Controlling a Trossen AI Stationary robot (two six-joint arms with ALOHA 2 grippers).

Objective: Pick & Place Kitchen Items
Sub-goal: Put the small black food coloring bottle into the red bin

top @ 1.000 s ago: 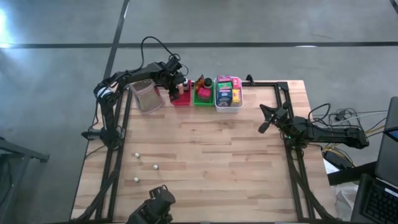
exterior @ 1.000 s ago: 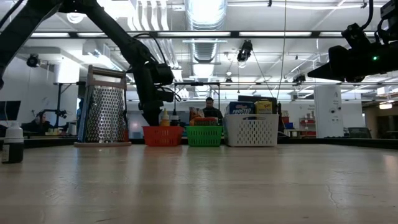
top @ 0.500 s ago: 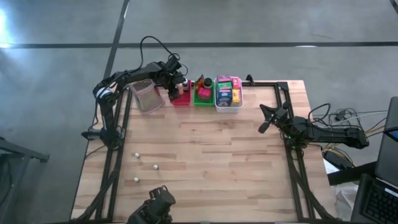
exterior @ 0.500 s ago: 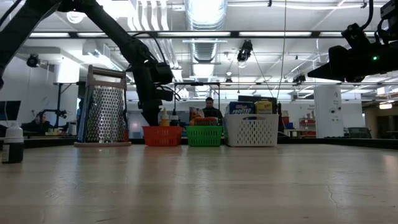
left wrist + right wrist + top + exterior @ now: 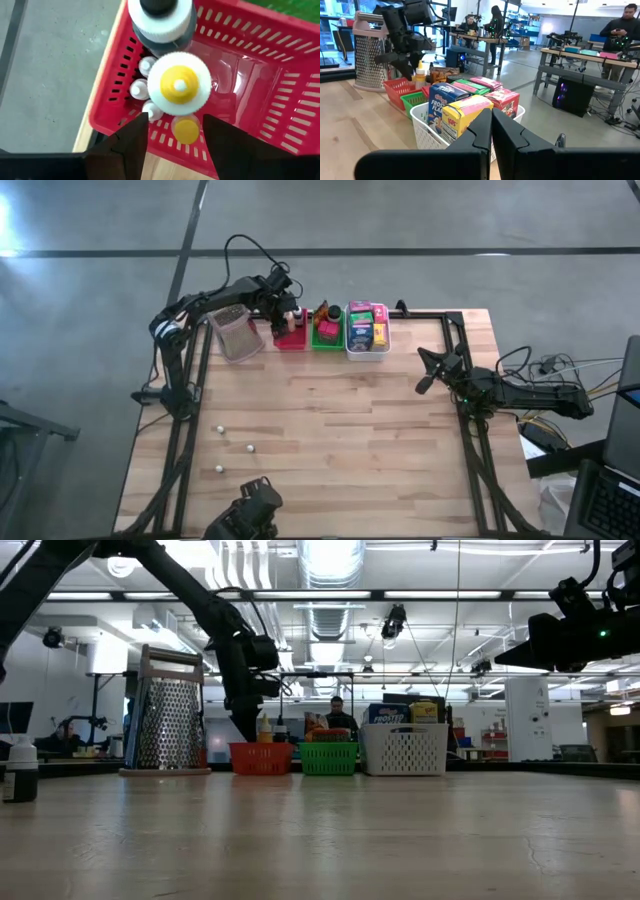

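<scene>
My left gripper hangs open over the red basket at the table's far edge, pointing steeply down. A yellow bottle with a white, yellow-tipped cap stands upright in that basket, and my fingers flank its lower part without touching it. Beside it stand a dark jar with a white lid and small pale bottles. Packets fill the white basket. An orange-brown wedge sits in the green basket. My right gripper is shut and held level at the right edge.
A metal grater stands left of the red basket, close to my left arm. Three small white bottles lie loose on the near left of the wooden table. A dark bottle stands at the left in the low view.
</scene>
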